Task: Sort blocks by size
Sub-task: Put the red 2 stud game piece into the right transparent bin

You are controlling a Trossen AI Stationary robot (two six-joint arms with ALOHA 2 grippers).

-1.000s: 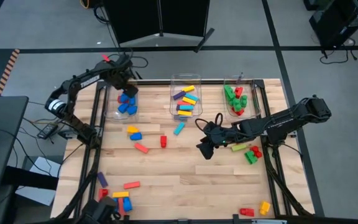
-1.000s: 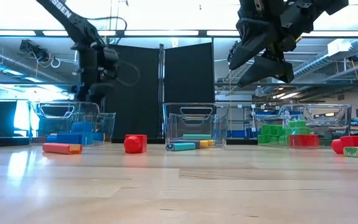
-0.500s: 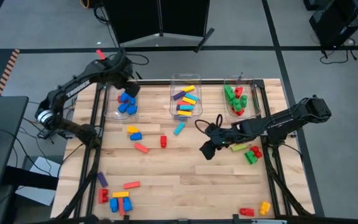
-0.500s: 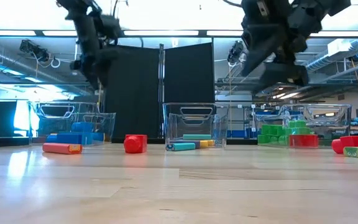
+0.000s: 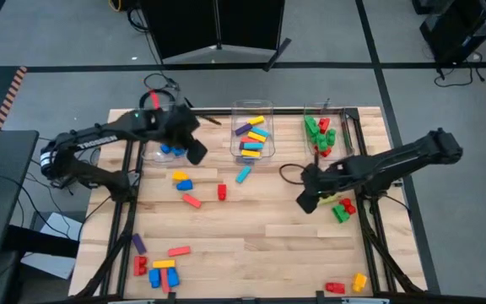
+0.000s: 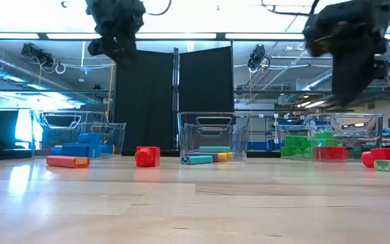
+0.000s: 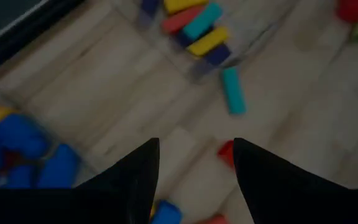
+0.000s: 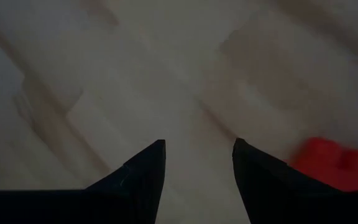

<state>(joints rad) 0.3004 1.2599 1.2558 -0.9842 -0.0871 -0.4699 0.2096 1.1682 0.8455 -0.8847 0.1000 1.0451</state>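
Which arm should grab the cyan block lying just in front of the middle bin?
Left. The left gripper hangs open near the cyan block; its wrist view already shows it. The right gripper, also open, is over by the right-side blocks.

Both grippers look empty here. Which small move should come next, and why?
Probably the right gripper should ease down toward the loose blocks beside it, the lime block and the red block. Its fingers stand apart with nothing between them, and red shows just ahead. The left gripper hangs open near the blue bin.
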